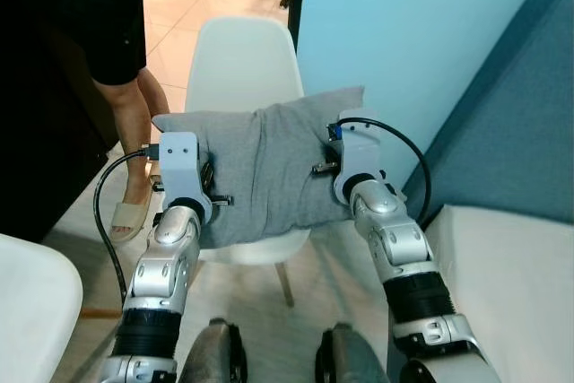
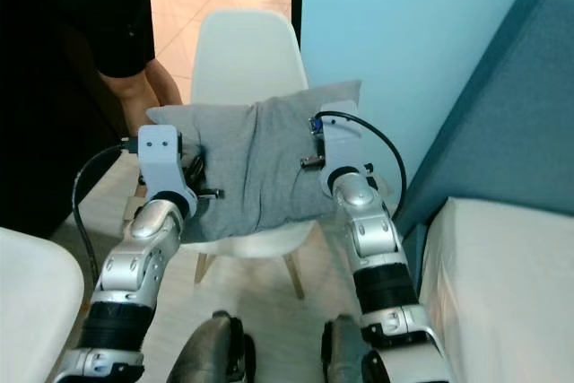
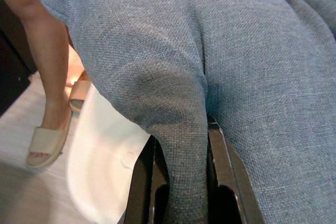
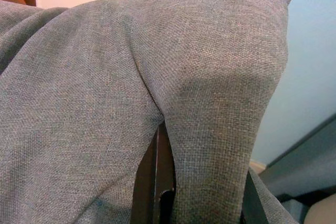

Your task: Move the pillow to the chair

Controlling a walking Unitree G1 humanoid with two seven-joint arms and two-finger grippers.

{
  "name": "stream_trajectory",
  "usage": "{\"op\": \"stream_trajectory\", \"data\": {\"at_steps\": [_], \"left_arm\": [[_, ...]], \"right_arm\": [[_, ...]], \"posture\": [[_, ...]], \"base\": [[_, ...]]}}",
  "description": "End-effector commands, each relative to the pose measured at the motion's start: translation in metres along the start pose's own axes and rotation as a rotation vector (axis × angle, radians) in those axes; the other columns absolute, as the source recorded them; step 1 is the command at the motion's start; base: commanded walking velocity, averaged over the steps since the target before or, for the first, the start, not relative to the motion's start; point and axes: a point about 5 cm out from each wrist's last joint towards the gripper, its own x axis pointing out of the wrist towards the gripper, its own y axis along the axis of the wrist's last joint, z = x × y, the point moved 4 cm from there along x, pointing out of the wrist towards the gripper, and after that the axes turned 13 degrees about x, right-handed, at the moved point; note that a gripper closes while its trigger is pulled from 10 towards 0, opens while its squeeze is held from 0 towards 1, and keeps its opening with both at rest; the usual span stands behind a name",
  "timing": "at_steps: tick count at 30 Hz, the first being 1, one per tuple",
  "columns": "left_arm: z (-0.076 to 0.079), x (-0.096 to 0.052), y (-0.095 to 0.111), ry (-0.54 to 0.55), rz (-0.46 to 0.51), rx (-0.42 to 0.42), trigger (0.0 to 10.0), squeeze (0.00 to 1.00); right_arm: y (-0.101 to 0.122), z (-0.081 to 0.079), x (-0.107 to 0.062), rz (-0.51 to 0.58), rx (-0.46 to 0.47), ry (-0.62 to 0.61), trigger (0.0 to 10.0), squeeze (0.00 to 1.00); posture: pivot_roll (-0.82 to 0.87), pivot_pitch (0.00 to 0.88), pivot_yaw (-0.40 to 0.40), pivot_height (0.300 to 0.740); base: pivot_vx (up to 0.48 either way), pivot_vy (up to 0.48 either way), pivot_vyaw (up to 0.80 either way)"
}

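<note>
A grey fabric pillow [image 1: 269, 168] hangs between my two arms, right over the seat of a white shell chair [image 1: 242, 51]. My left gripper [image 1: 208, 184] is shut on the pillow's left side; the left wrist view shows a fold of cloth pinched between its black fingers [image 3: 142, 177]. On the pillow's right side my right gripper [image 1: 325, 161] is shut too, with a fold squeezed between its fingers [image 4: 152, 182]. The pillow's lower edge sits at seat level [image 3: 105, 171]; I cannot tell whether it touches.
A person in dark clothes and beige sandals [image 1: 126, 213] stands just left of the chair. A light blue wall [image 1: 404, 33] rises behind it. A blue sofa back [image 1: 511, 123] with a white cushion [image 1: 511, 284] lies to the right. A white rounded object [image 1: 31, 311] is at lower left.
</note>
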Motion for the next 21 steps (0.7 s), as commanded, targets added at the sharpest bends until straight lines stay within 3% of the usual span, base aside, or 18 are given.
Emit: {"op": "stream_trajectory", "data": {"at_steps": [1,21], "left_arm": [[0.007,-0.002,0.007,-0.013,0.041,0.006,10.0,0.00],[0.000,0.000,0.006,0.020,0.033,0.014,10.0,0.00]], "right_arm": [[-0.003,-0.016,0.000,-0.003,-0.011,0.079,10.0,0.00],[0.005,-0.006,0.009,0.017,-0.041,0.047,10.0,0.00]], "posture": [[0.02,0.163,0.004,0.611],[0.02,0.170,-0.002,0.601]], "base": [[0.000,0.000,0.00],[0.000,0.000,0.00]]}}
